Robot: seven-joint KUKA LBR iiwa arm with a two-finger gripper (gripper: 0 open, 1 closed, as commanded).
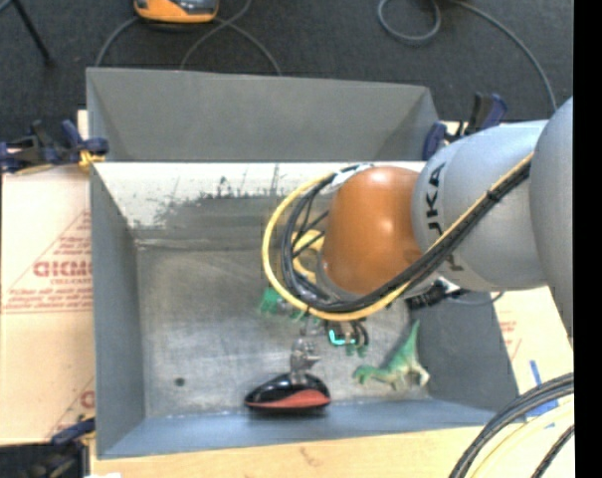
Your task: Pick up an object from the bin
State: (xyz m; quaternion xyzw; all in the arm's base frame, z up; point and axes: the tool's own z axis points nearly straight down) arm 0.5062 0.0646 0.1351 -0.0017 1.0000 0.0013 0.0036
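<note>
Claw [304, 358] mostly behind orange cover [370, 229], over black-and-red oval object [288, 397]

Jaws over black-and-red oval [288, 397] — green dinosaur [388, 372] beside.

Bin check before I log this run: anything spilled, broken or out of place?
Nothing stands out. A black-and-red object and a green toy lie loose on the bin floor by the front wall.

Left bin floor [191, 307] bare; black-red object [287, 397], perhaps dinosaur toy [392, 369], crowd front.
</note>
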